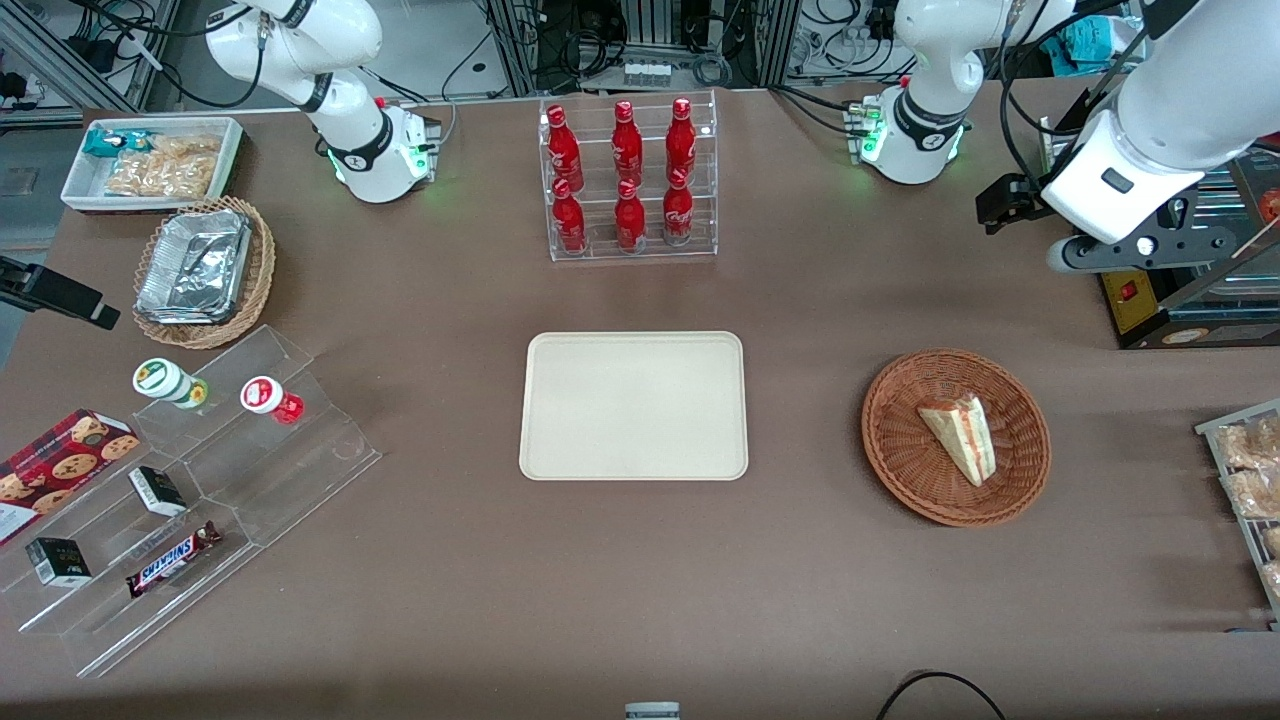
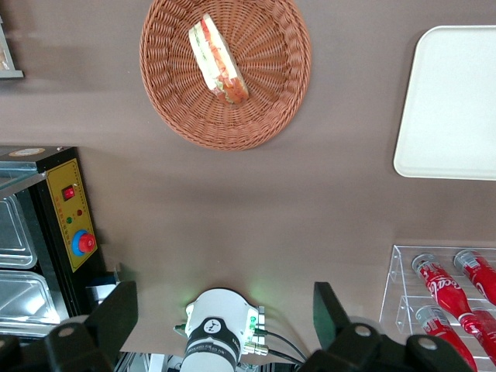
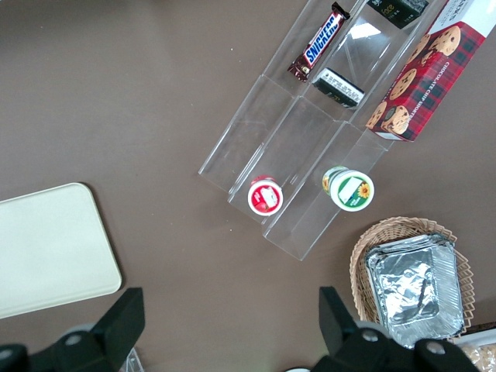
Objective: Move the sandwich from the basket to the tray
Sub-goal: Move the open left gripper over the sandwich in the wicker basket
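sandwich (image 1: 960,436) in basket (image 1: 900,460); gripper (image 2: 225,318) jaws spread, high above, apart.

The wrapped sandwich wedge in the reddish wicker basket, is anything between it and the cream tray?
Nothing visible: only bare brown table separates the basket holding the sandwich from the tray. The open end effector hovers high, apart.

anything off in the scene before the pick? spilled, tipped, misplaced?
Nothing stands out. The sandwich lies flat in the basket, the tray is bare, and the open gripper hangs high over the table, farther back than the basket.
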`<act>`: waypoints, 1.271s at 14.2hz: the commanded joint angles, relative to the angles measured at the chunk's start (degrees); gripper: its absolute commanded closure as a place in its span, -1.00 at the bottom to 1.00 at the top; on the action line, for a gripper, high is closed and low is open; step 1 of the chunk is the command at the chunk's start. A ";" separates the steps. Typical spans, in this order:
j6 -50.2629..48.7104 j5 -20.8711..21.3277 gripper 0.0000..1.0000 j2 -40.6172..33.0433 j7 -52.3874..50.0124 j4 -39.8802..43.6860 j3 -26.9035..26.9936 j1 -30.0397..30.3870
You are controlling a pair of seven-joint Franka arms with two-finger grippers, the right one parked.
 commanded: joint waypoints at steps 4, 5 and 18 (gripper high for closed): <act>0.88 -0.82 -1.00 -1.08 -0.53 -0.44 0.03 0.30; 0.97 -0.82 -1.00 -1.08 -0.53 -0.62 0.12 0.30; 36.36 0.23 -1.00 6.37 -25.48 -30.31 0.65 1.53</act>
